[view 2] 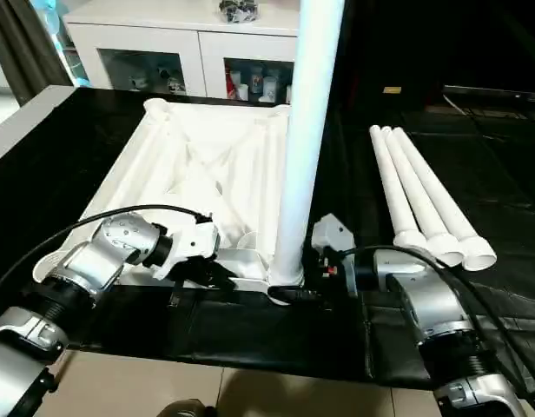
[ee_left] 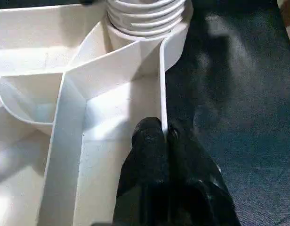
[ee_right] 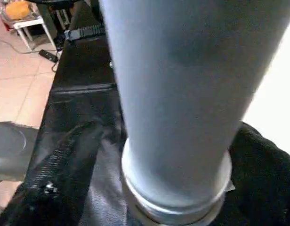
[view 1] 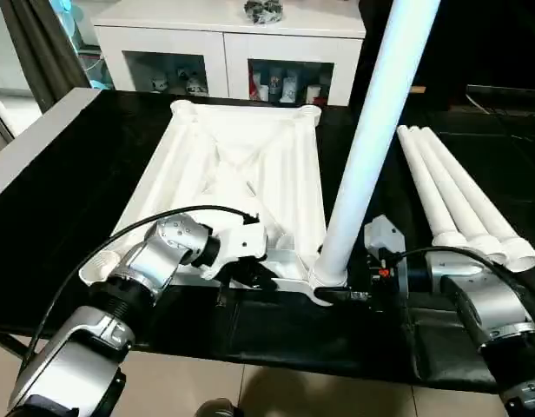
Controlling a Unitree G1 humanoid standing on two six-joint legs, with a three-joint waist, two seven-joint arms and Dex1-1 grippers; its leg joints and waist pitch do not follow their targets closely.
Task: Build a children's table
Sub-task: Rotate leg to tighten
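Observation:
The white tabletop (view 1: 241, 165) lies upside down on the black work table, ribs up. One white leg (view 1: 372, 130) stands upright in its near right corner socket (view 1: 324, 282). My left gripper (view 1: 250, 276) is at the near edge, its fingers (ee_left: 149, 141) shut on the tabletop's thin rim wall just beside that socket. My right gripper (view 1: 339, 294) reaches in from the right, and its open fingers stand on either side of the leg's base (ee_right: 178, 188). Three more legs (view 1: 459, 200) lie side by side on the right.
A white glass-door cabinet (view 1: 224, 43) stands behind the black work table (view 1: 68, 174). The table's front edge runs just below my grippers, with tiled floor (view 1: 250, 391) beyond it. A grey-white ledge (view 1: 33, 139) borders the far left.

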